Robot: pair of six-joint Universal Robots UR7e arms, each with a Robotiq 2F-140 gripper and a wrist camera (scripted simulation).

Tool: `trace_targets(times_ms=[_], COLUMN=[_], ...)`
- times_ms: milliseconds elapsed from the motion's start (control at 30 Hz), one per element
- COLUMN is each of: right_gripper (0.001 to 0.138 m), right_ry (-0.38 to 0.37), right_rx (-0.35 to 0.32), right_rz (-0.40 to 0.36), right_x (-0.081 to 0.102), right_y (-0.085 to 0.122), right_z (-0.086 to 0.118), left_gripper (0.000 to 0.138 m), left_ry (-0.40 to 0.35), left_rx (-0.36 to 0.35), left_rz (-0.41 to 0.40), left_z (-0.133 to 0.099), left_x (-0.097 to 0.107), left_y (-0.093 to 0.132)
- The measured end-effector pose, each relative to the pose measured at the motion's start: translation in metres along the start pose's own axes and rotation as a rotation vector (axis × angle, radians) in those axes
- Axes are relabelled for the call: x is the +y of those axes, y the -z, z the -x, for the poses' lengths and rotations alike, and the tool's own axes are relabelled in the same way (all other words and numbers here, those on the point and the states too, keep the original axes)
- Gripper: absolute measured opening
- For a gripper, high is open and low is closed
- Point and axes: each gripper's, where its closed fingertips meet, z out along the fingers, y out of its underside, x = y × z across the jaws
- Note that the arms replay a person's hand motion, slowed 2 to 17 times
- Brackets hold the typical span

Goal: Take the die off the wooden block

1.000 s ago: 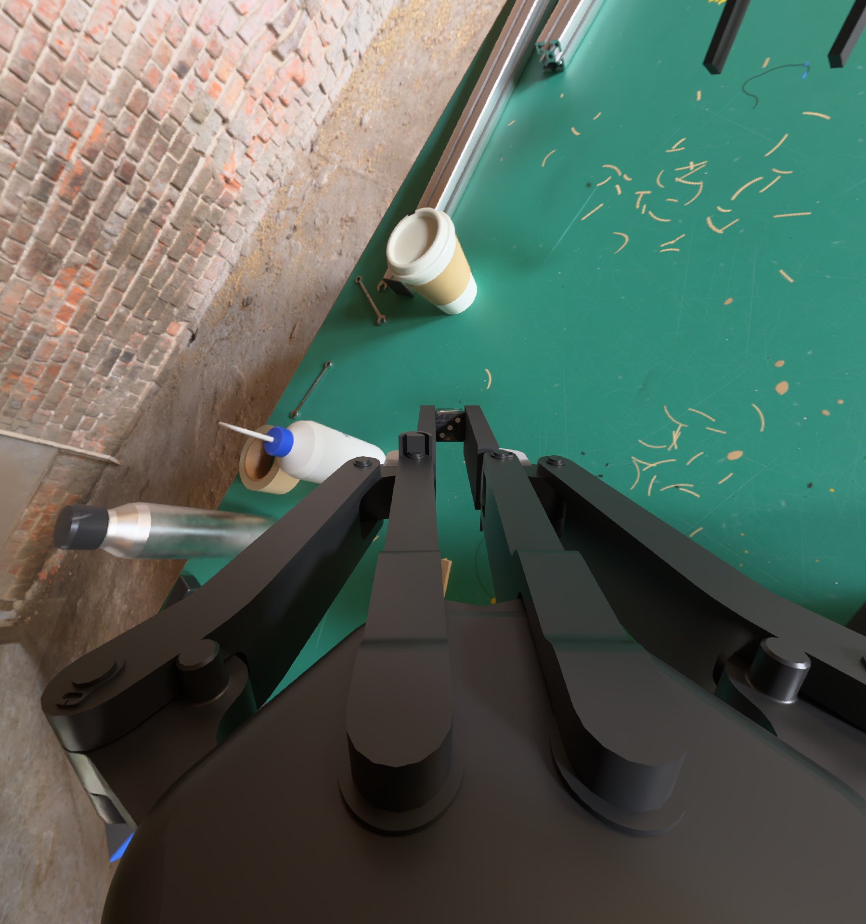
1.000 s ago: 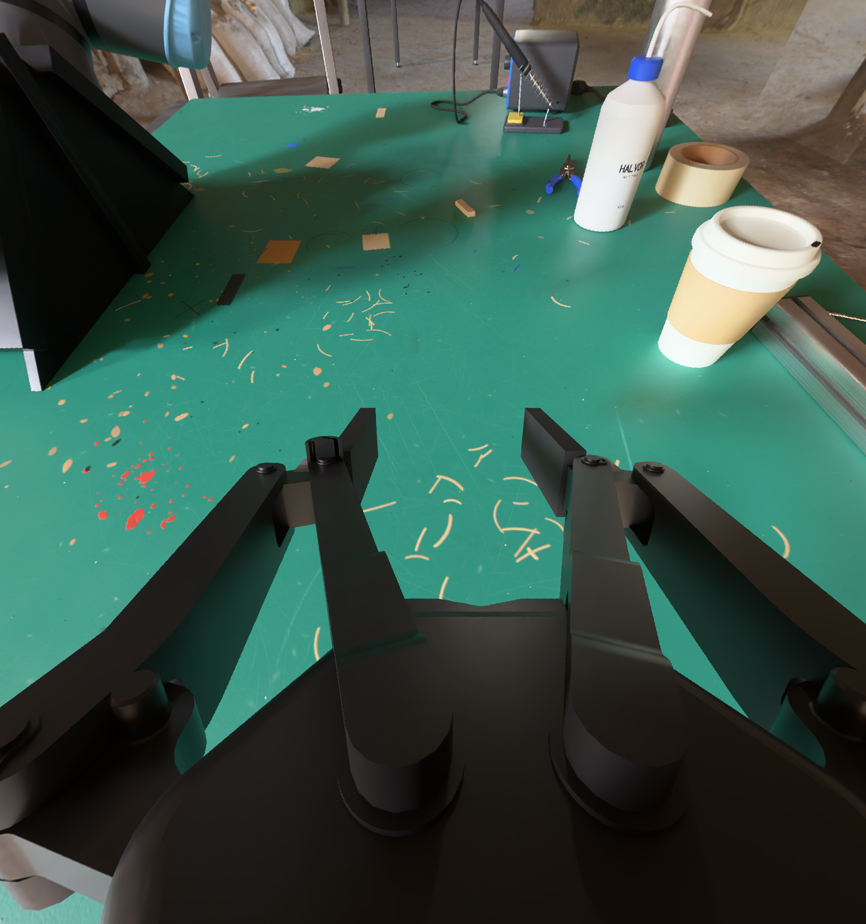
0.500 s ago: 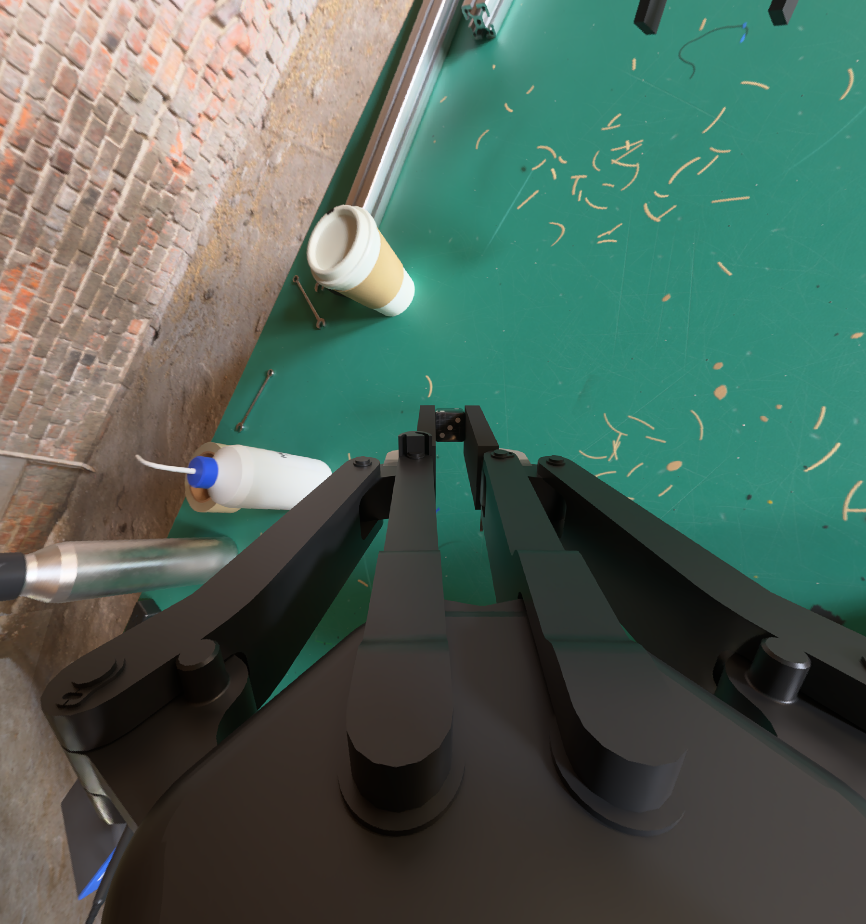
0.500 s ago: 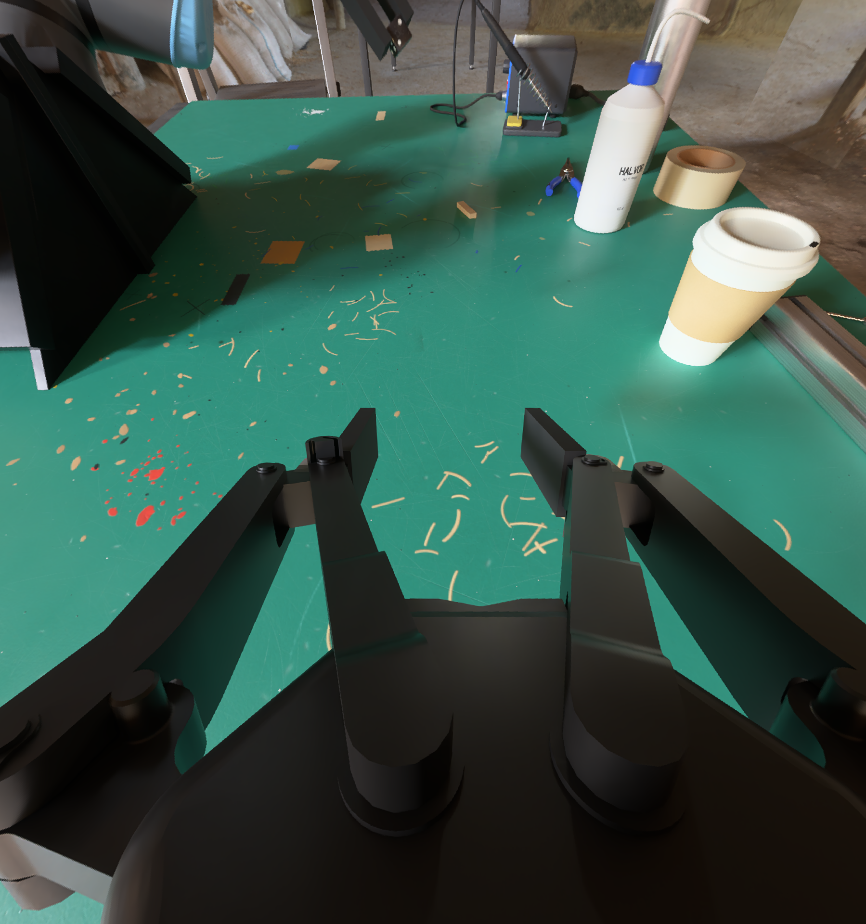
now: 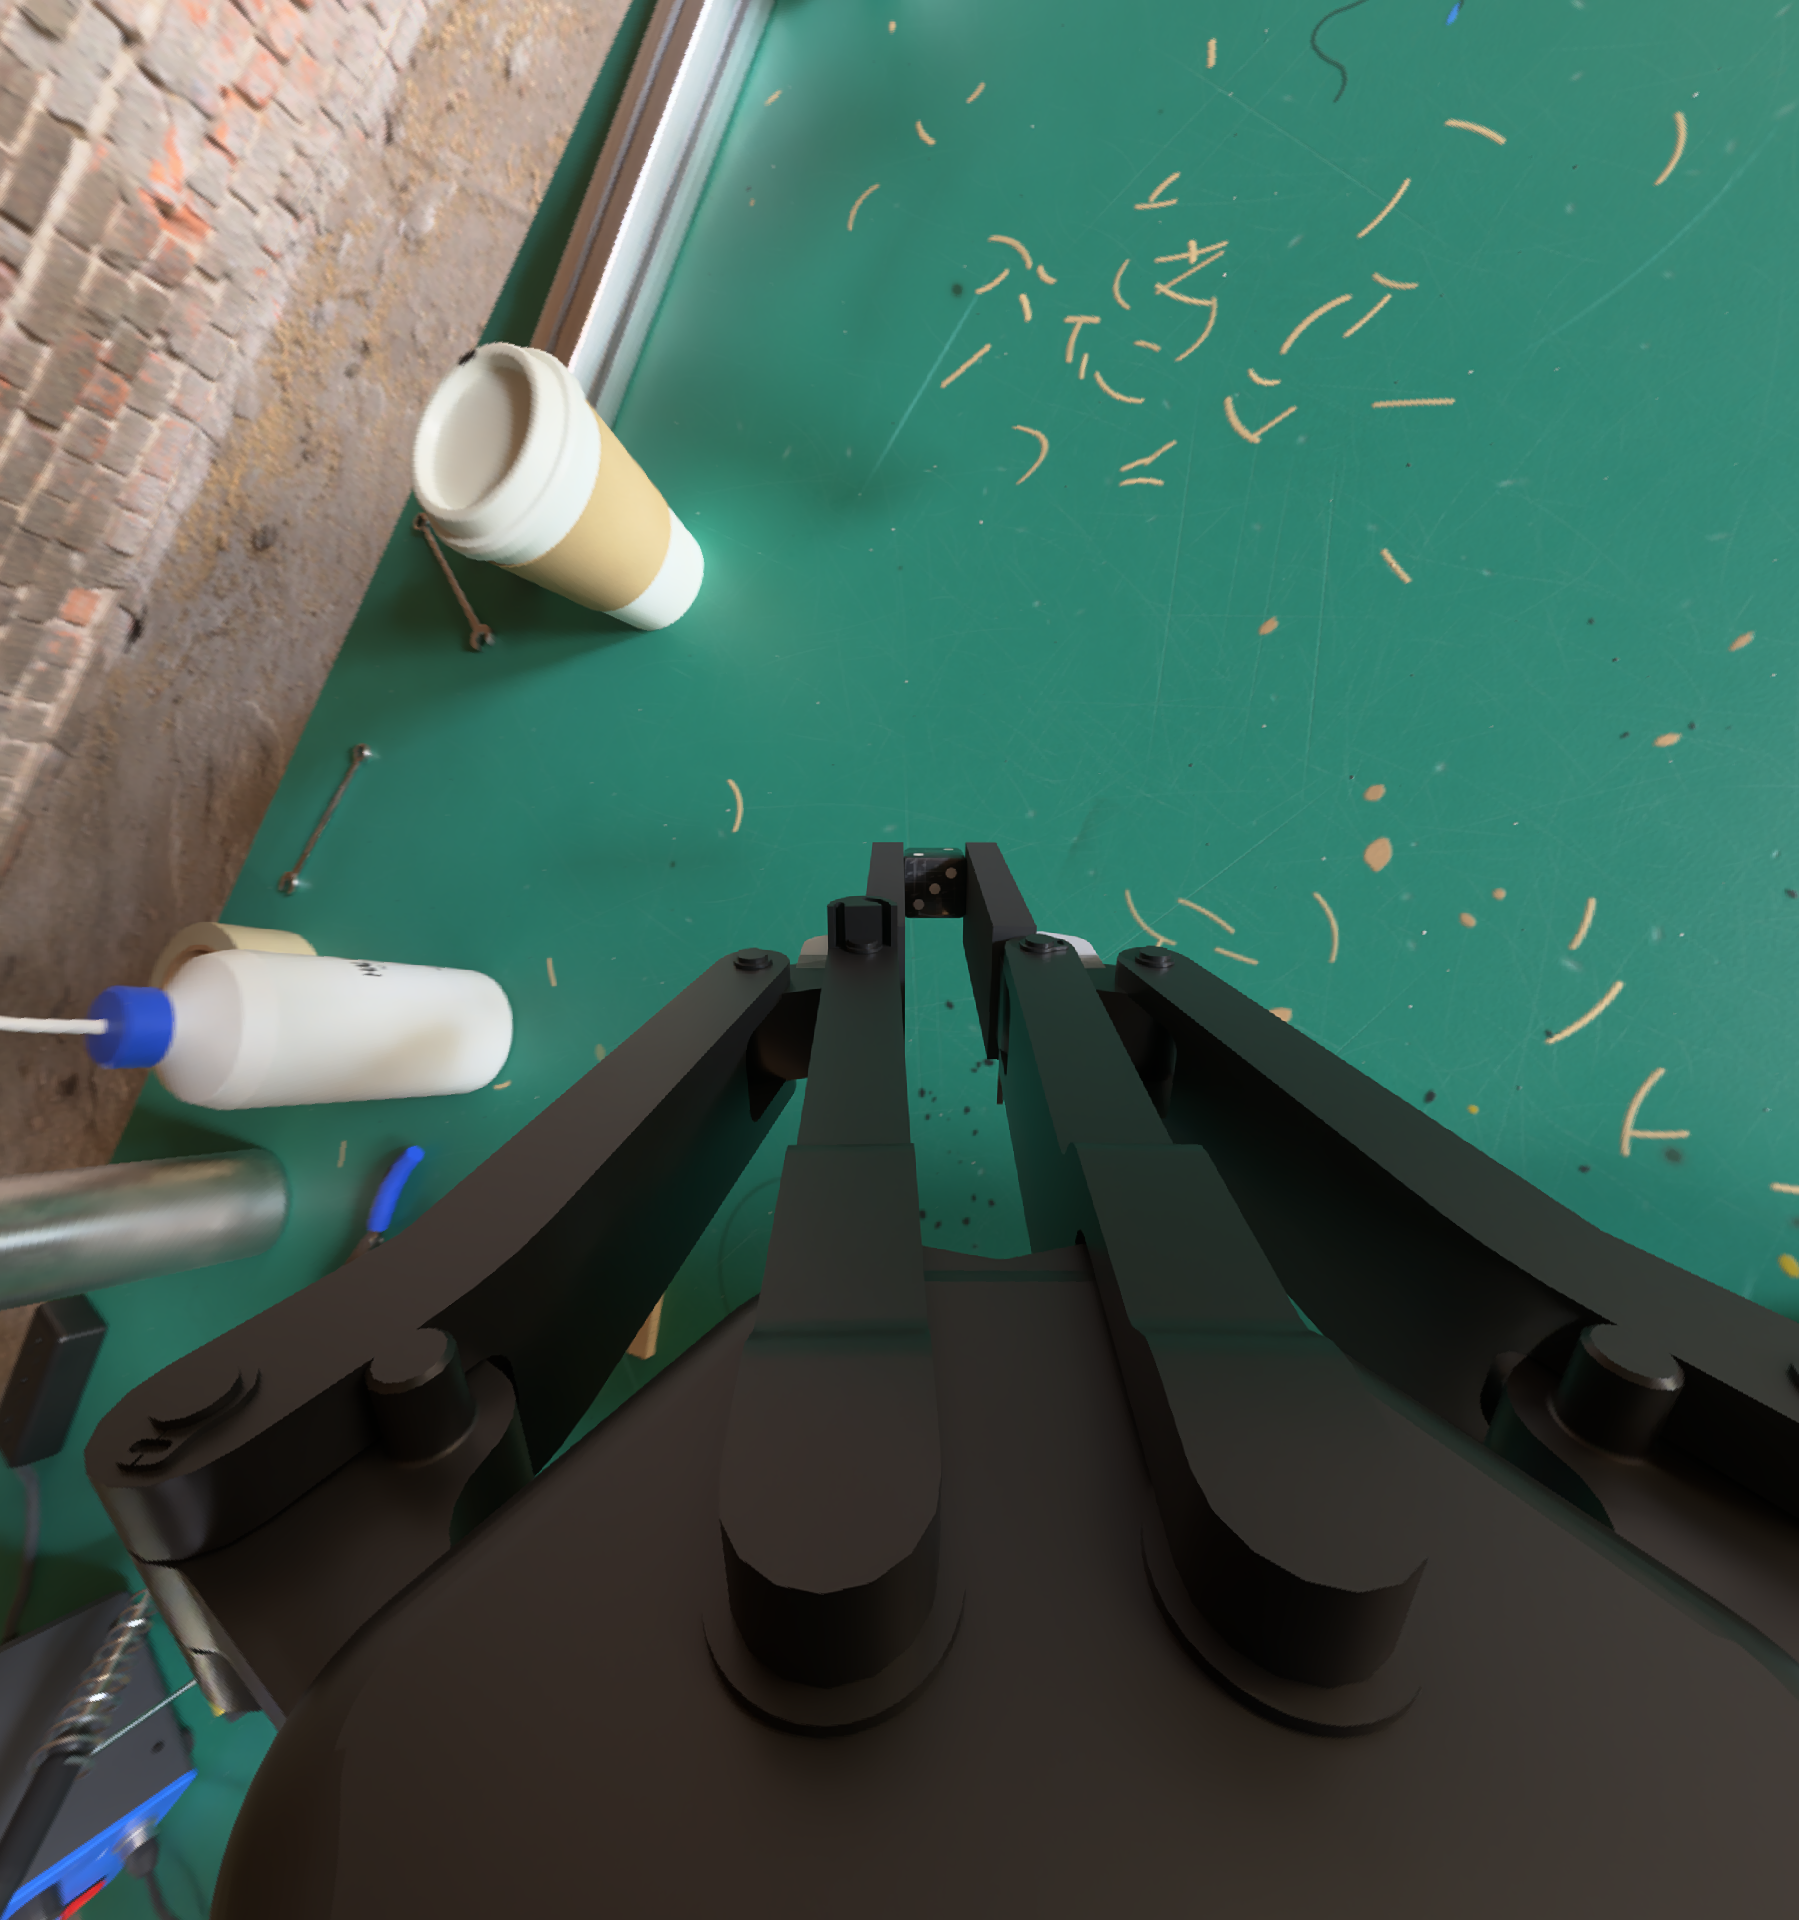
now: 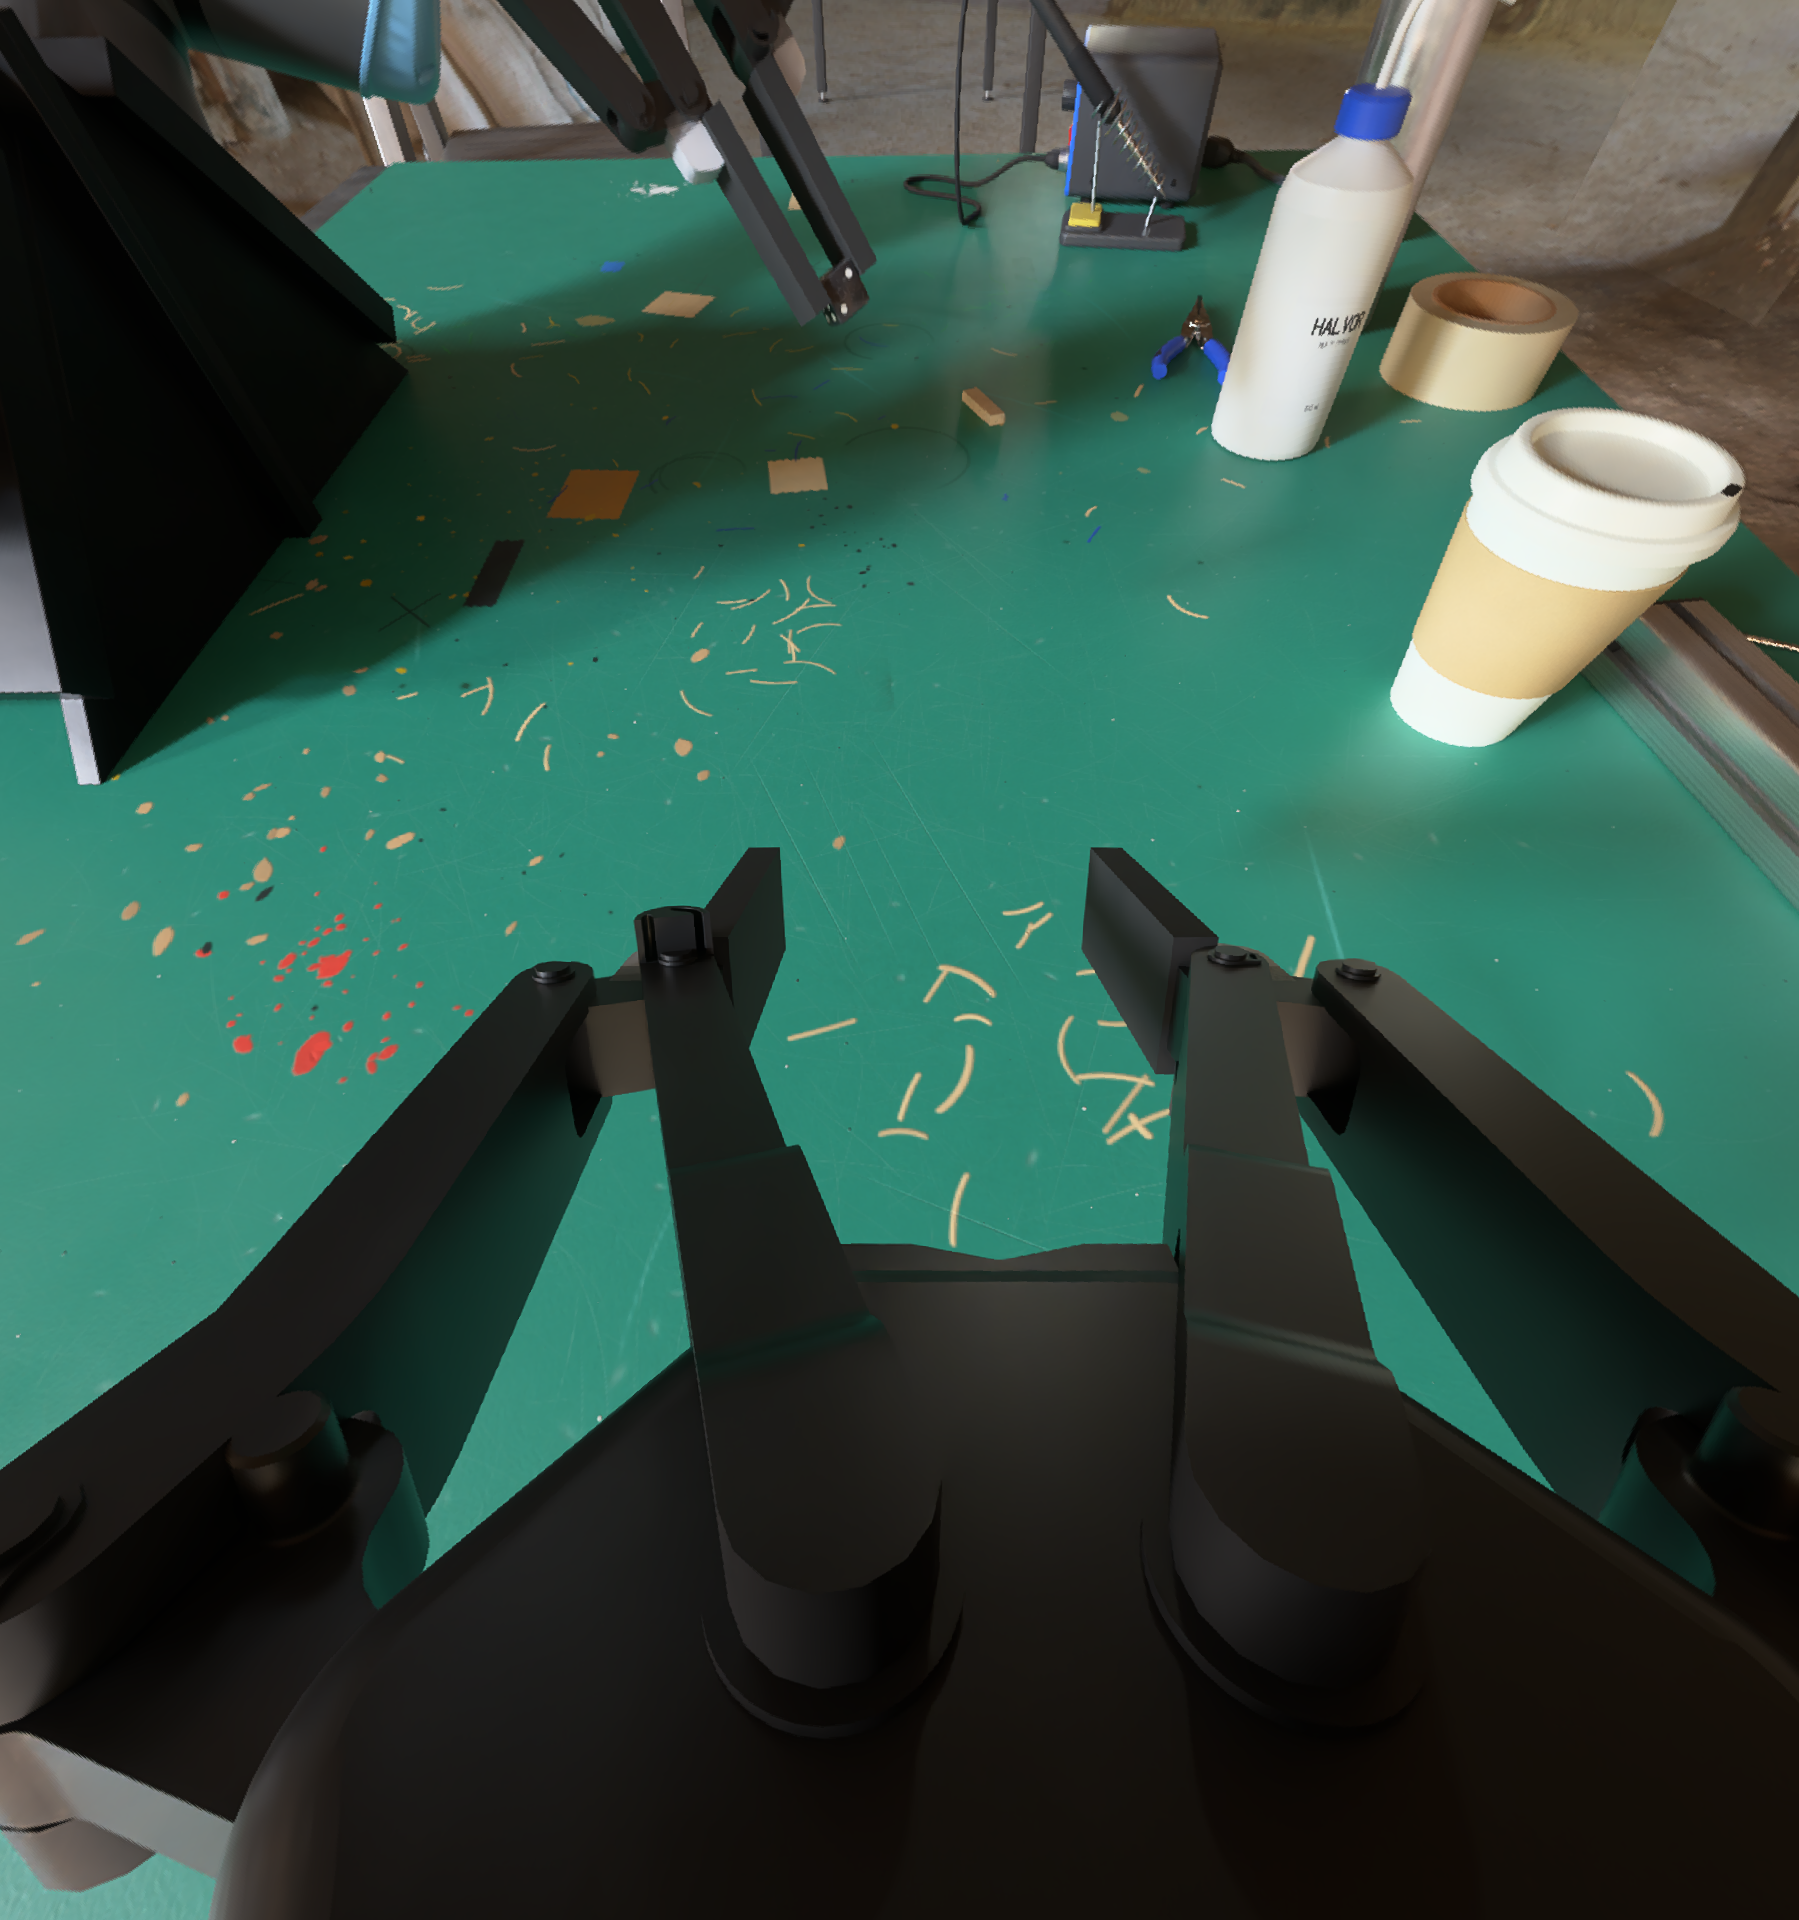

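My left gripper [image 5: 933, 881] is shut on a small black die [image 5: 931, 885] with pale pips, pinched between its fingertips and held above the green table [image 5: 1290, 675]. In the right wrist view the left gripper [image 6: 841, 294] hangs at the far end of the table with the die [image 6: 847, 295] at its tips. A small wooden block [image 6: 982, 405] lies on the table to the right of and nearer than those tips, apart from the die. My right gripper [image 6: 934, 904] is open and empty, low over the near part of the table.
A lidded paper cup [image 6: 1560, 582] stands by the aluminium rail [image 5: 646, 177] at the table edge. A white bottle [image 6: 1310, 281], tape roll [image 6: 1477, 338], blue-handled pliers [image 6: 1191, 348] and soldering station [image 6: 1144, 114] are at the far right. A black stand [image 6: 147, 364] is at the left.
My left gripper has carried the die out over the table and has come into the right wrist view from the top. My right gripper has stayed open and almost still.
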Motion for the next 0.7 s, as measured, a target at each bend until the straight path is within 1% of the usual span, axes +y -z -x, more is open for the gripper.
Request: trace_targets(times_ms=[433, 533, 700], right_gripper=[0.078, 0.078, 0.078], right_ry=[0.004, 0.005, 0.007], right_rx=[-0.008, -0.011, -0.015], right_rz=[0.039, 0.046, 0.058], right_x=[0.005, 0.005, 0.005], right_y=[-0.008, -0.010, -0.014], right_z=[0.002, 0.003, 0.002], left_gripper=[0.016, 0.016, 0.016], left_ry=[0.070, 0.084, 0.097], left_rx=[0.124, 0.140, 0.145], left_rz=[0.014, 0.024, 0.051], left_z=[-0.031, -0.035, -0.037], left_x=[-0.005, -0.005, -0.003], left_y=[-0.046, -0.056, -0.072])
